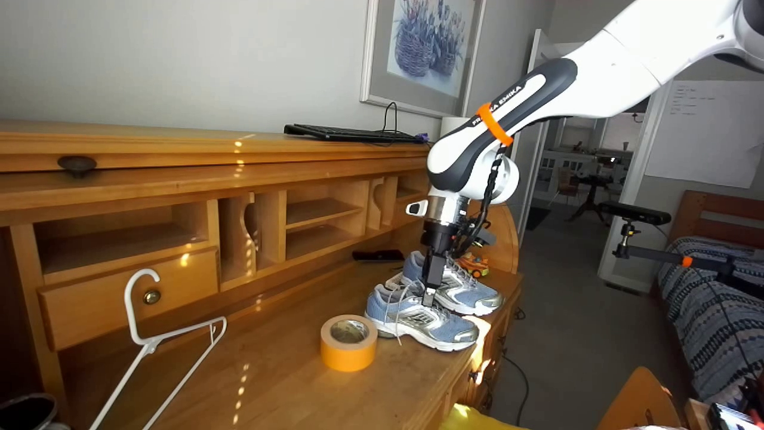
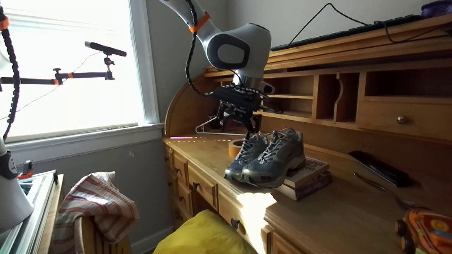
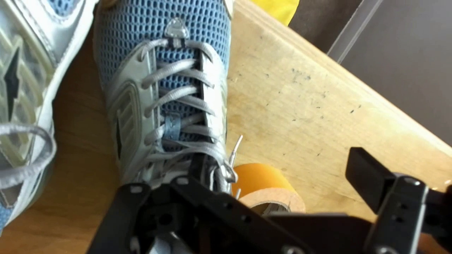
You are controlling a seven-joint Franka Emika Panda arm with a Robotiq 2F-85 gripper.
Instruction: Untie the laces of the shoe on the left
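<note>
The wooden desk (image 1: 280,382) was up against a grey wall (image 1: 179,65). The left shoe (image 1: 418,322) of the pair (left in both exterior views) sat just beside a roll of tape (image 1: 349,358), its laces (image 3: 173,95) threaded all the way up. The gripper (image 3: 279,165) was spread wide with nothing pinched: one finger (image 3: 197,172) over the top of the lacing, the other out above the desktop. Couldn't tell if the first one touched the laces, and it hid wherever the knot would be.

My worry: squeezing right there would probably have caught the tongue along with the lace, and a tug would've just dragged the whole shoe, since nothing I could see held it down. The toe was close to the desk edge, so it could've gone over. Snagging a loop instead of the loose lace tip (image 3: 236,149) might've cinched things tighter.
</note>
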